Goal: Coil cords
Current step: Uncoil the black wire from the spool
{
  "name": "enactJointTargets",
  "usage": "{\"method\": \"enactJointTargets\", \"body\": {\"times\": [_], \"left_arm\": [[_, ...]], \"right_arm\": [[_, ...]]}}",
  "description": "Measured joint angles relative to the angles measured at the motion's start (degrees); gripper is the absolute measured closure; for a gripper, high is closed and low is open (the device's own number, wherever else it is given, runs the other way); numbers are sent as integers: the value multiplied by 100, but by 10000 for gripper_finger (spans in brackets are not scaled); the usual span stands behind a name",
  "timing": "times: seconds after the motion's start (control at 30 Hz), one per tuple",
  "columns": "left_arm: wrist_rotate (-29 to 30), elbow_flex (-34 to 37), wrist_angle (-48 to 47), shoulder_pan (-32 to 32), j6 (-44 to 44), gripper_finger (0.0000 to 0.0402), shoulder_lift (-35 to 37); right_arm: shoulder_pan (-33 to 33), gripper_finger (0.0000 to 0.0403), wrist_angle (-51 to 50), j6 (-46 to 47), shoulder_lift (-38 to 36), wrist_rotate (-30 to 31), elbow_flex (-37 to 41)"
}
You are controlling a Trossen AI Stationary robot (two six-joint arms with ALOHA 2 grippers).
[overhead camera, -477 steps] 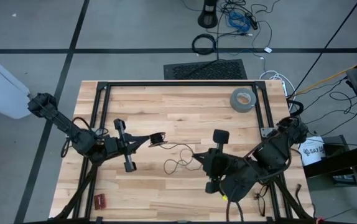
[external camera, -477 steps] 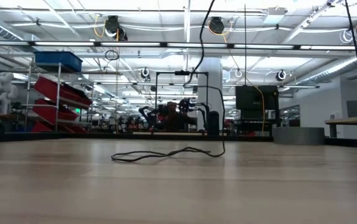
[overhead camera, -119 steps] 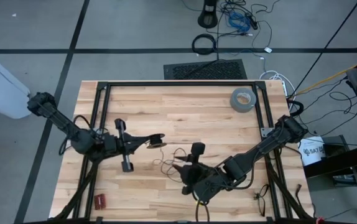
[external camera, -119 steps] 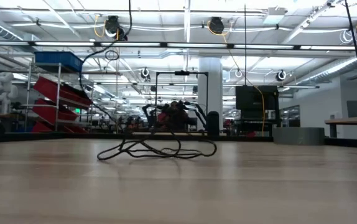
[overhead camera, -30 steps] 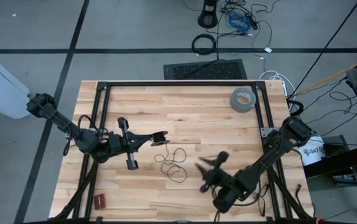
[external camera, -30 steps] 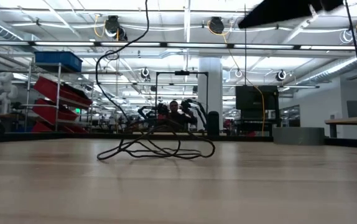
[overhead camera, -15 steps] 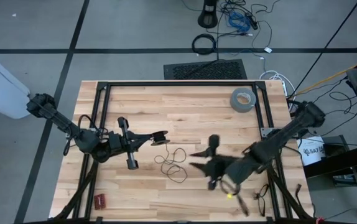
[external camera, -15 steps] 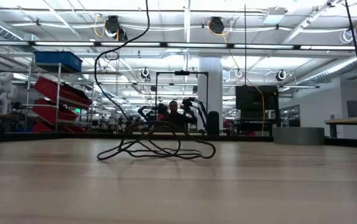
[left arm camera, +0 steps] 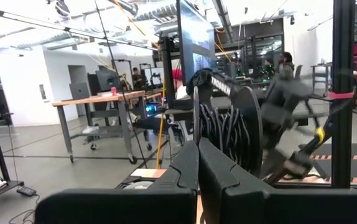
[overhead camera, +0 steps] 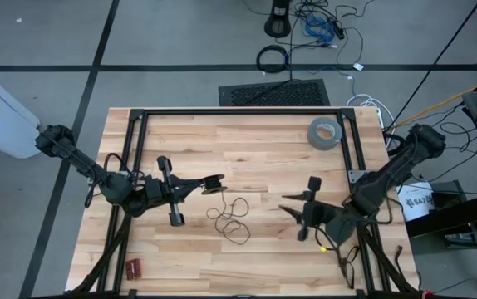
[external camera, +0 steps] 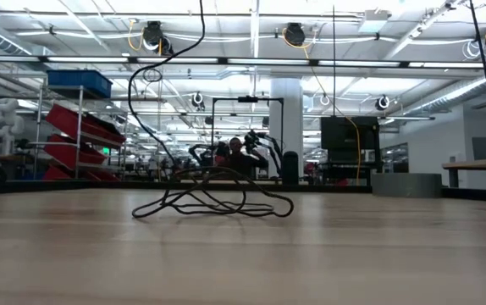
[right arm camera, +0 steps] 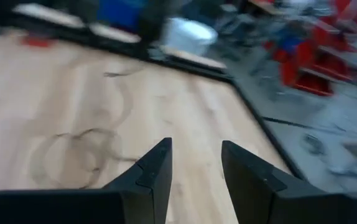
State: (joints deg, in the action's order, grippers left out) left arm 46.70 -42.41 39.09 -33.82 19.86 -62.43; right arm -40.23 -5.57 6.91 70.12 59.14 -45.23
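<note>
right tool (overhead camera: 289, 208) swung away, released | cords (overhead camera: 230, 218) between tools | left tool (overhead camera: 208, 186) clenched

Right gripper (overhead camera: 289, 208) has pulled back toward the right side of the table, clear of the wire (overhead camera: 228, 218); four seconds ago it sat right over the wire's loose end, a second ago it was just right of the wire's loops. Its fingers now stand apart with nothing between them. The wire went from one long stretched strand sixteen seconds ago to a bunched pile of loops mid-table, lying loose.
</note>
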Motion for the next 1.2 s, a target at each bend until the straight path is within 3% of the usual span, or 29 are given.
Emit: {"method": "enactJointTargets", "body": {"times": [0.13, 0.27, 0.37, 0.43, 0.63, 0.73, 0.9, 1.2], "left_arm": [[-2, 2, 44, 11, 15, 401, 0], [-69, 2, 46, 15, 16, 401, 0], [-179, 1, 50, 15, 13, 401, 0], [-190, 2, 48, 13, 11, 401, 0], [-195, 2, 48, 13, 9, 401, 0], [-195, 2, 48, 13, 7, 401, 0], [-195, 2, 48, 11, 7, 401, 0], [-197, 2, 46, 11, -11, 401, 0]], "right_arm": [[379, 275, 1717, -88, 190, 230, 782], [696, 275, 3265, -490, 554, -204, 1005], [839, 275, 4040, -1148, 947, -939, 886], [843, 275, 4191, -1767, 1247, -1382, 642], [886, 263, 4222, -2635, 2248, -1360, -412], [995, 247, 4233, -2581, 2636, -1018, -995], [1137, 221, 4184, -2466, 3044, -982, -1652], [1389, 216, 4042, -1892, 3488, -957, -1944]]}}
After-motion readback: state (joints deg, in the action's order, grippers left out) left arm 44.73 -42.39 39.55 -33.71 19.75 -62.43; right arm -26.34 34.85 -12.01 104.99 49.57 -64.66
